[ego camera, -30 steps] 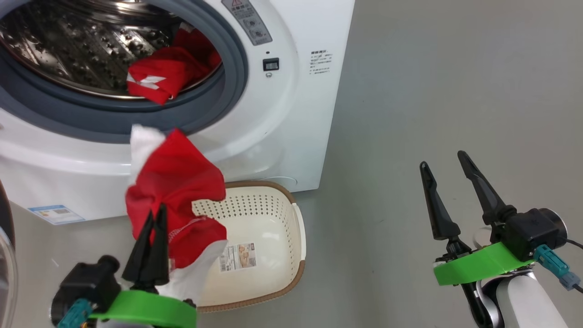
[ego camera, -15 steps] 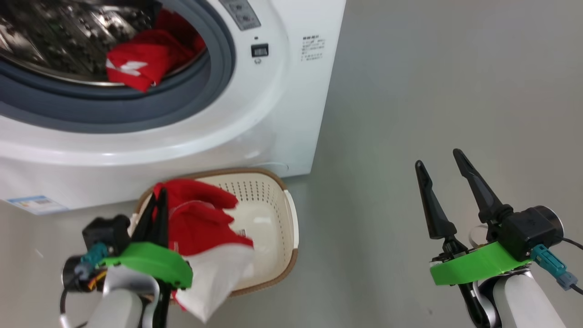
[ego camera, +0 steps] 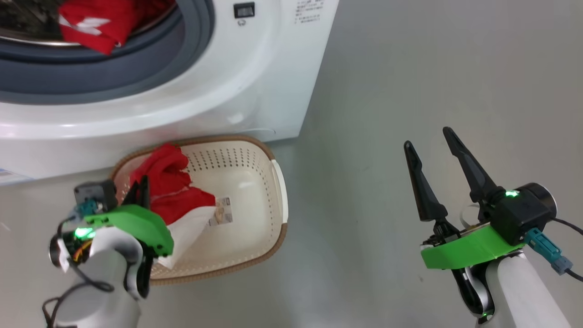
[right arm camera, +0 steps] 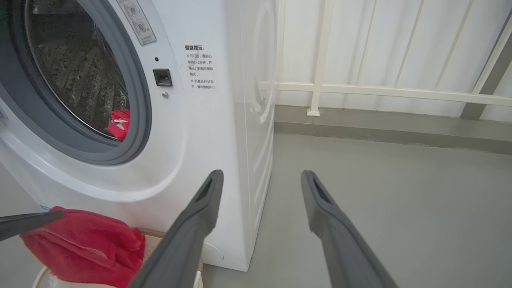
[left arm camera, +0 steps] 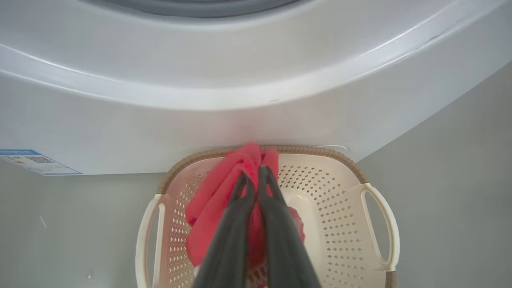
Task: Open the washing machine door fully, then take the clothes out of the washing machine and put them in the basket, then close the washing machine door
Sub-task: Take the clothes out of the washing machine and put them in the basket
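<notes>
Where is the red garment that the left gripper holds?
Head view, lower left: the red garment hangs into the left half of the basket, before the washing machine, pinched between the shut fingers of the left gripper.

Basket (ego camera: 278, 191) right half free; washing machine (ego camera: 255, 91) crowds rear rim (probably touching).

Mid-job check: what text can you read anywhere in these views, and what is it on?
"温馨提示:" heads the printed notice on the washing machine front; its last line ends "请勿强制开门".
The blue label low on the machine: too small to read.
The barcode sticker inside the basket: blurred.
The grey sticker beside the drum opening: symbols, too small to read.
</notes>
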Controlling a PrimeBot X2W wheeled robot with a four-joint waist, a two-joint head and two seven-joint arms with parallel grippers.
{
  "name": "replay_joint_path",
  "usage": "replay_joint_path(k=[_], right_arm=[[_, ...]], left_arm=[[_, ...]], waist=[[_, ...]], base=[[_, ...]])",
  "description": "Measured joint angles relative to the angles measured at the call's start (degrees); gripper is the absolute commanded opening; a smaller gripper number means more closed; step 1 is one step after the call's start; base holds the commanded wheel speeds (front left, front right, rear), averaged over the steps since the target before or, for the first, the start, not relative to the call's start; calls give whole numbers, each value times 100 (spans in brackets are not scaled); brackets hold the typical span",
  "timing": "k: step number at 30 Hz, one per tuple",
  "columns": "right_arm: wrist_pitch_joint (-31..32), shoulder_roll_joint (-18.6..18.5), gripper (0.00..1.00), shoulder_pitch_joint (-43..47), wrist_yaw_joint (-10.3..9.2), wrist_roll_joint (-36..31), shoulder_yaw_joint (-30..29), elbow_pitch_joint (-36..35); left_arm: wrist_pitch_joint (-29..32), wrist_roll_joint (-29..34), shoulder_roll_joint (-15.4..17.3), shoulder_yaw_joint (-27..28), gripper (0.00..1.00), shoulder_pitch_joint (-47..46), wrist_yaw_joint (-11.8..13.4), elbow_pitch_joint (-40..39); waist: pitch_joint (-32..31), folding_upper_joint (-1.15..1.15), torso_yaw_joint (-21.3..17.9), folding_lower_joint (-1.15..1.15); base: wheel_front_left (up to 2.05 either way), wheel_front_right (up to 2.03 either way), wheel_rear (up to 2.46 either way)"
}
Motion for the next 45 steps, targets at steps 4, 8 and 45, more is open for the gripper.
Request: replay_joint_path(k=[4, 8, 45], right_arm=[[0, -1, 100, -117, 0, 4, 34, -4], [0, 0, 100, -244, 0, 43, 88, -11], [0, -1, 100, -672, 0, 296, 234, 160]], left_arm=[[1, -24, -23, -29, 0, -437, -160, 526], [67, -33, -31, -52, 0, -776, -241, 1016], [-347, -82, -92, -368, 100, -1458, -481, 2264]], waist=[[232, 0, -47, 0], [463, 0, -95, 0], [1042, 0, -377, 0]], base=[[0, 0, 0], [0, 0, 0], [0, 0, 0]])
